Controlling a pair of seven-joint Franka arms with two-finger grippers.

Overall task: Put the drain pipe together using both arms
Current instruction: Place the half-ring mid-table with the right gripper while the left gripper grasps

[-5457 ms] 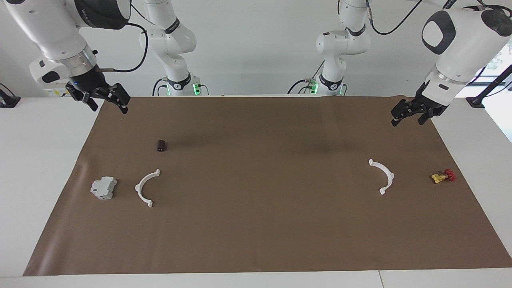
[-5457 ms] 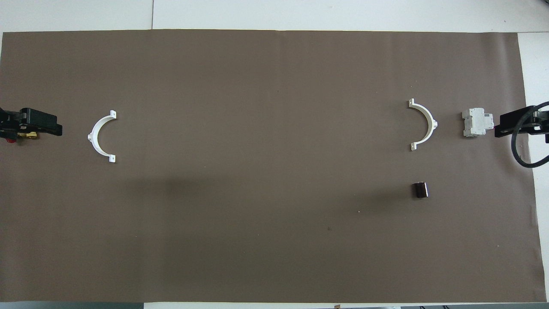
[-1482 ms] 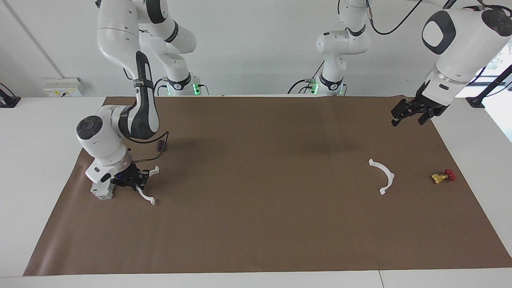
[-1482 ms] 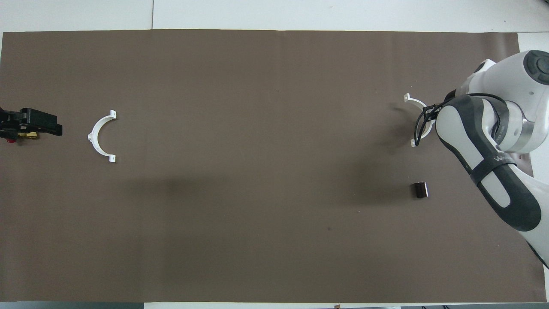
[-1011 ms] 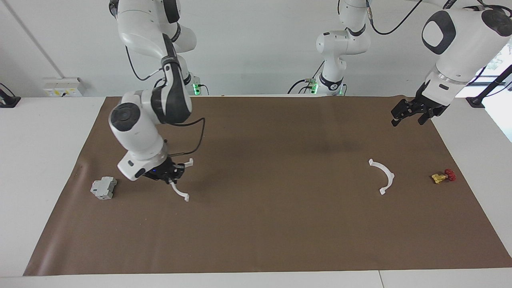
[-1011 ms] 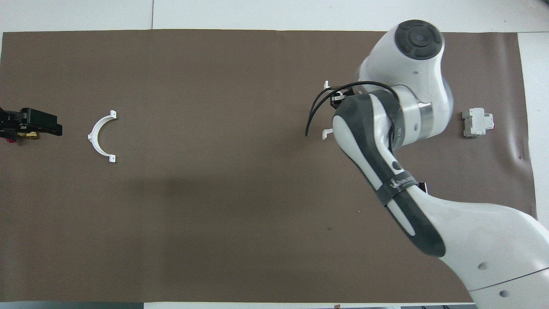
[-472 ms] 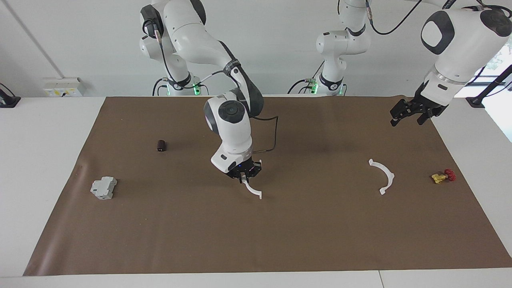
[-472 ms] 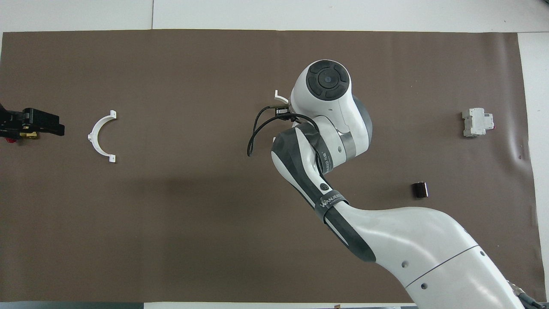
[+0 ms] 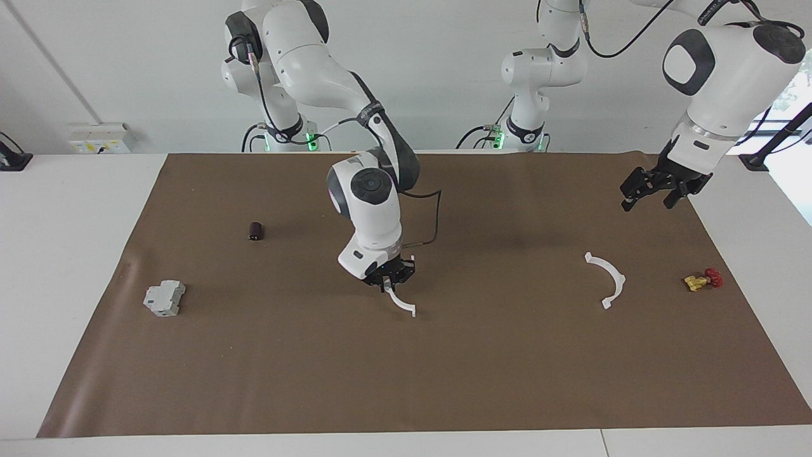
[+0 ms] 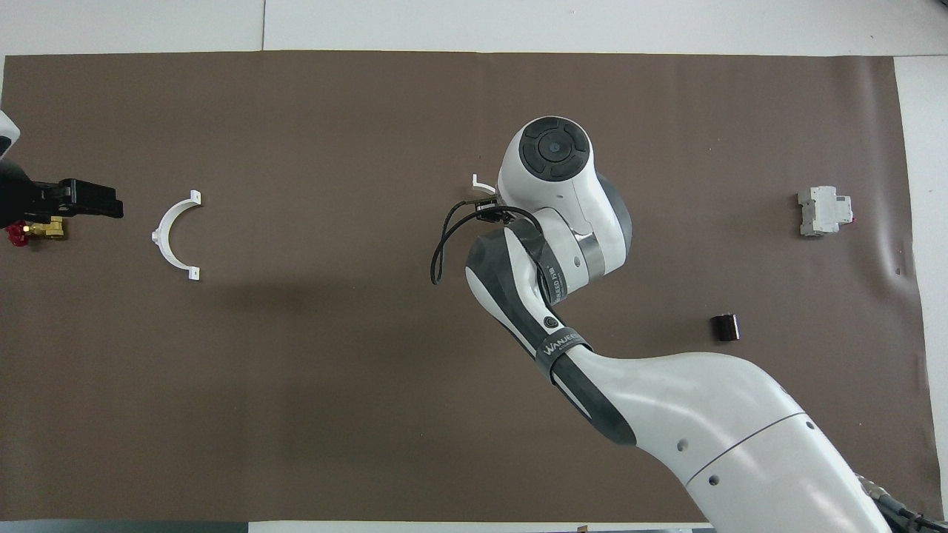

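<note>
The drain pipe is in two white half-ring pieces. My right gripper (image 9: 388, 279) (image 10: 485, 211) is shut on one half ring (image 9: 403, 306) (image 10: 480, 181) low over the middle of the brown mat; its lower tab hangs at the mat's surface, and I cannot tell if it touches. The right arm hides most of that piece from above. The other half ring (image 9: 618, 274) (image 10: 158, 237) lies flat toward the left arm's end. My left gripper (image 9: 646, 203) (image 10: 111, 206) hangs open and empty in the air over the mat's edge at that end, apart from the lying piece.
A grey boxy block (image 9: 163, 298) (image 10: 822, 211) and a small dark cylinder (image 9: 255, 230) (image 10: 726, 327) sit toward the right arm's end. A red and yellow valve (image 9: 703, 279) (image 10: 29, 233) lies near the mat's edge beside the lying half ring, under the left gripper.
The right arm has carried its half ring from beside the grey block to the mat's middle and has now nearly stopped. The left gripper has shifted slightly over the mat's edge.
</note>
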